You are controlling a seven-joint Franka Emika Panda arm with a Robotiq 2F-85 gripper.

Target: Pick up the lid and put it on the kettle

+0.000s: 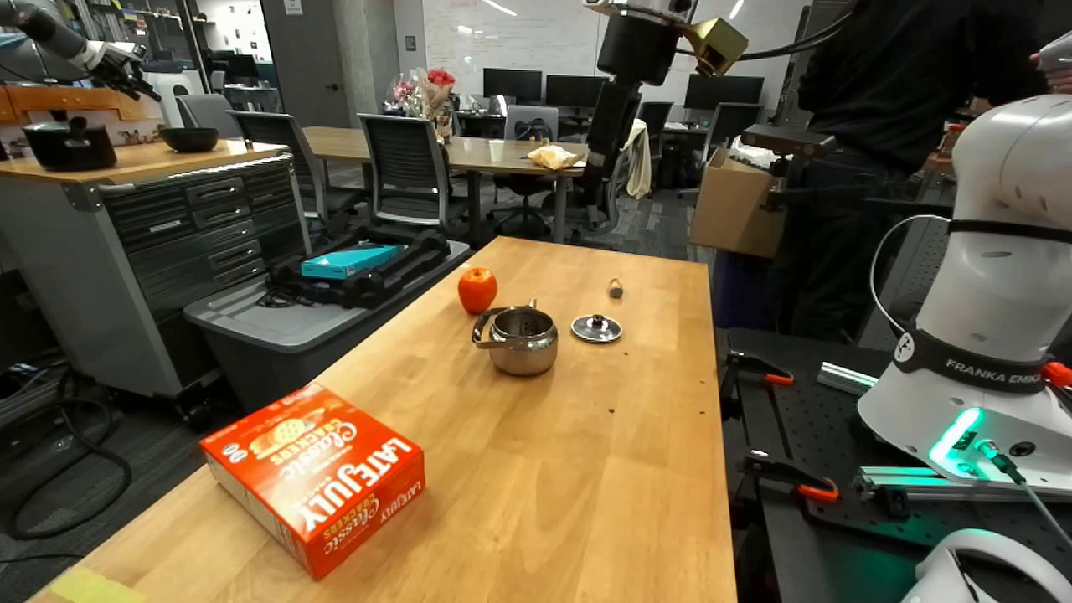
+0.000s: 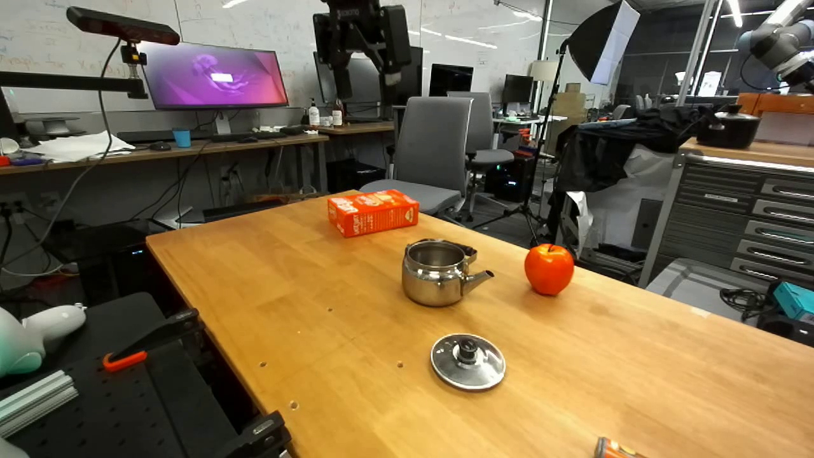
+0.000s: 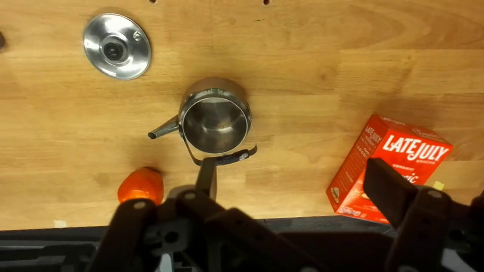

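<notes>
Currently, the fingers (image 3: 389,192) are standing wide apart, gripping nothing, and hanging high over the surface (image 3: 295,75). Under one finger in the wrist view a cracker box (image 3: 401,155) is lying; just outside the other an apple (image 3: 141,185) is resting. Ahead of that apple-side fingertip, and well below it, the kettle (image 3: 215,126) is sitting upright and uncovered, its handle (image 3: 228,158) lying over toward the fingers. Farthest ahead, beyond the fingers' span on the apple side, the lid (image 3: 118,46) is lying flat on the surface, its dark knob (image 2: 467,350) pointing up.

That lid is probably weighing little and behaving stiffly in the grasp, but its polished face and thin rim are likely offering slippery purchase. The knob is presenting the sound hold: the fingers should be straddling it centrally and closing low around it, since pinching only its tip might be letting the disc tilt or swivel. Crushing is hardly threatening such metal; a drop may be risking a dent or a roll.
</notes>
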